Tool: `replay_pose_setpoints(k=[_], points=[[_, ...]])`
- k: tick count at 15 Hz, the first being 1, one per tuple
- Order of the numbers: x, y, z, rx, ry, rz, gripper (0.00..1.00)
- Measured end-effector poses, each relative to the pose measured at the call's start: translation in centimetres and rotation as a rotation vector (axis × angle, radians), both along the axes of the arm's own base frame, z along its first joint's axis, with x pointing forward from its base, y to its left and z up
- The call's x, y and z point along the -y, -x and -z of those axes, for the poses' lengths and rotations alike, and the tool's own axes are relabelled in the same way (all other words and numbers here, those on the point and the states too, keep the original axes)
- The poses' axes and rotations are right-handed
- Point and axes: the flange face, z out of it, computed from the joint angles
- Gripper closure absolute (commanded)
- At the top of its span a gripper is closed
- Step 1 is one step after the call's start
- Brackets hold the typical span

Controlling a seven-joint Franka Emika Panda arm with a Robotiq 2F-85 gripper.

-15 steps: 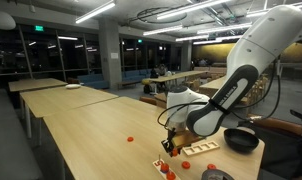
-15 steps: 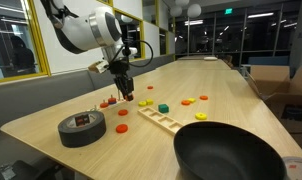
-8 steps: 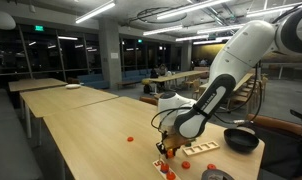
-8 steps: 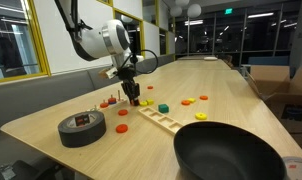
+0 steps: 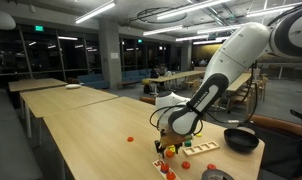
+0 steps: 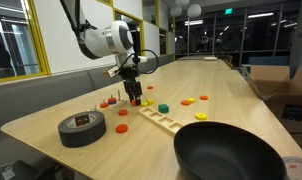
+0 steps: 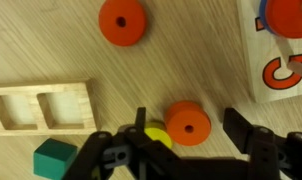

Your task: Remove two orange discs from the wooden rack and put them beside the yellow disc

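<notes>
Presently, gripper (image 7: 188, 130) low over bench (image 7: 51, 40), jaws apart and released, straddling orange disc (image 7: 188, 120), disc against yellow disc (image 7: 155, 135), rack (image 7: 41, 92) near, second orange disc (image 7: 123, 20) well apart.

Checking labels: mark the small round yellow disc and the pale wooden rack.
Small round yellow disc (image 7: 154, 131): wrist view, its exposed part.
Pale wooden rack (image 7: 31, 92): wrist view, its top rail.
</notes>
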Motion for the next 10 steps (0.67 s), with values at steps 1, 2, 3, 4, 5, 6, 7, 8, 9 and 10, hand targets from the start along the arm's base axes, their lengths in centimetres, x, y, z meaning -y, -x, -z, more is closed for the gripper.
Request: replay_pose_setpoints(k=[1,2,3,4,5,6,7,8,9,10], points=[[0.1,-0.1,-0.1,-0.001,-0.005,0.008,0.00],[0.2,-0.2,-0.3,0.001,-0.013,0.018,0.00],[0.3,-0.4,-0.7,0.004,-0.018,0.023,0.00],[0.5,-0.5,-1.3,0.010,-0.021,0.024,0.00],[0.7,-0.6,-2.2,0.016,-0.021,0.018,0.00],[0.9,-0.7,-3.3,0.018,-0.018,0.002,0.00],[1.2,-0.6,-4.7,0.018,-0.013,-0.019,0.00],[1.5,-0.5,-6.2,0.017,-0.007,-0.042,0.00],[1.9,-0.4,-7.7,0.016,-0.001,-0.066,0.00],[2.3,-0.1,-9.5,0.013,0.006,-0.095,0.00]])
